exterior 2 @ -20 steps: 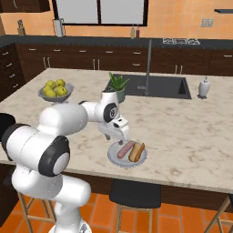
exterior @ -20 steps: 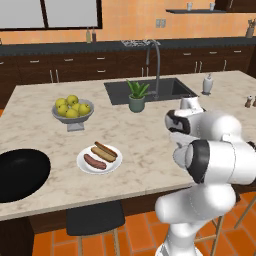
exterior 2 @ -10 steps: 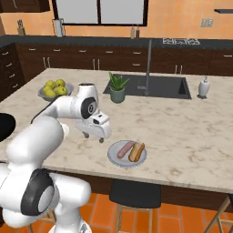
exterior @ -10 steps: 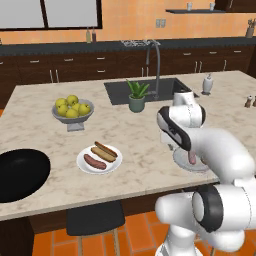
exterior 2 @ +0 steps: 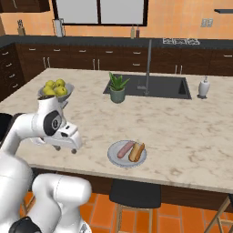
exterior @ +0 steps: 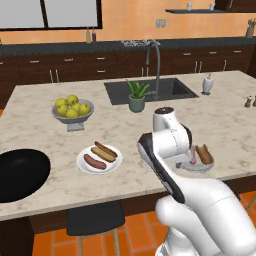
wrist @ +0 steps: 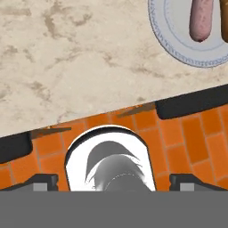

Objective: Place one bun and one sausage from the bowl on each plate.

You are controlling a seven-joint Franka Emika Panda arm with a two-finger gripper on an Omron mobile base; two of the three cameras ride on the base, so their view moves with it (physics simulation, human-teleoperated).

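Note:
The black bowl (exterior: 20, 172) sits at the counter's left front, cut off by the frame edge. Right of it, a white plate (exterior: 82, 165) holds a sausage (exterior: 93, 161) and a bun (exterior: 105, 151). A pale grey plate (exterior 2: 113, 157) near the front edge carries a sausage (exterior 2: 124, 149) and a bun (exterior 2: 136, 152). My gripper (exterior 2: 65, 150) hangs open and empty over the counter's front edge, well left of the grey plate. In the hand view the gripper (wrist: 113, 180) looks down past the edge at the floor, with the grey plate (wrist: 173, 44) and its sausage (wrist: 201, 20) at the top right.
A grey footed bowl of yellow-green fruit (exterior: 72, 110) stands behind the white plate. A potted plant (exterior: 136, 97), the sink (exterior: 165, 90) and a soap dispenser (exterior: 207, 84) lie further back. Dark stools (exterior 2: 134, 193) stand under the counter's front edge.
The arm has swung from above the grey plate, leftward in the right base view, to the counter's front edge. The gripper stayed open and empty; the plates and food did not move.

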